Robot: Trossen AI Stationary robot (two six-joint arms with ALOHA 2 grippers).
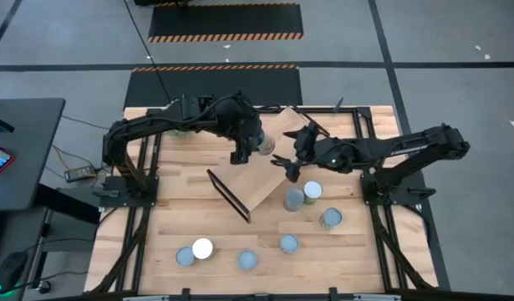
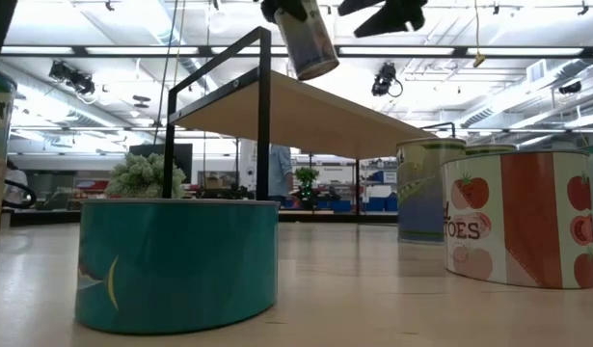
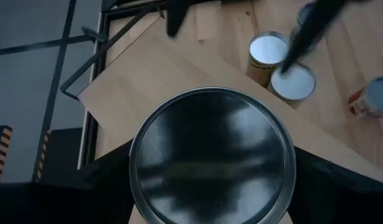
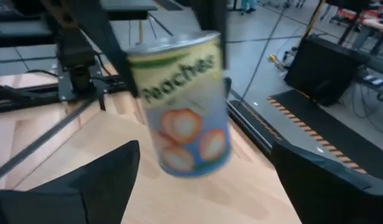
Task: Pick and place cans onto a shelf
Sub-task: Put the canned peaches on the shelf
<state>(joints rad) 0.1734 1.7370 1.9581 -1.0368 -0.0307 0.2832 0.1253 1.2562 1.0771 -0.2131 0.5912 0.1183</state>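
My left gripper (image 1: 255, 149) is shut on a can (image 1: 264, 146) labelled Peaches (image 4: 182, 102), holding it in the air over the light-wood shelf (image 1: 261, 171), which stands slantwise on the table. In the low view the can (image 2: 307, 40) hangs above the shelf board (image 2: 315, 116). My right gripper (image 1: 287, 163) is open and empty, close beside the can on its right, also above the shelf (image 4: 116, 155). Several other cans stand on the table: three (image 1: 294, 199) (image 1: 312, 191) (image 1: 329, 218) right of the shelf and more (image 1: 203, 248) along the near edge. My left gripper pinches the can between its two fingers (image 3: 110, 180), one on each side of the can's wall just below the top rim (image 3: 141, 186). The fingers come from above, pointing down. The can is lifted clear of the shelf and hangs slightly tilted.
A low teal can (image 2: 175, 260) and a tomato can (image 2: 518, 226) stand near the low camera. A bushy plant (image 2: 142, 176) shows behind. The shelf's black end frame (image 1: 230, 196) faces the near left. A dark desk (image 1: 18, 150) stands left of the table.
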